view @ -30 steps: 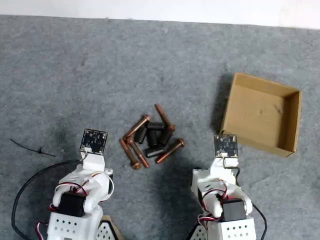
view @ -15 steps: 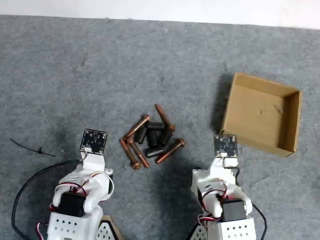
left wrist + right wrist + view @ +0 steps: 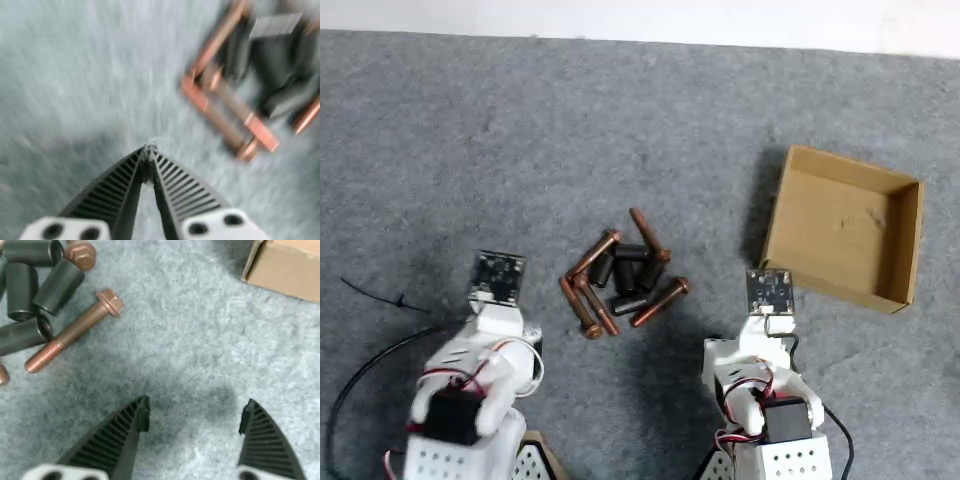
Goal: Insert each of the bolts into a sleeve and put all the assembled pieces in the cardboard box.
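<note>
Grey carpet [image 3: 470, 120] is spanning the high view up to a white strip [image 3: 640, 14] along its top edge. The left gripper [image 3: 148, 151] is sitting pinched together. The right gripper [image 3: 195, 412] is sitting spread apart.

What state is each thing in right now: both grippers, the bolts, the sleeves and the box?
left gripper: fingers shut tip to tip, holding nothing.
right gripper: fingers open, holding nothing.
bolts: lying loose in one pile with the sleeves, none seen inside a sleeve.
sleeves: lying on their sides, the visible openings unfilled.
cardboard box: open at the top, no pieces inside.
</note>
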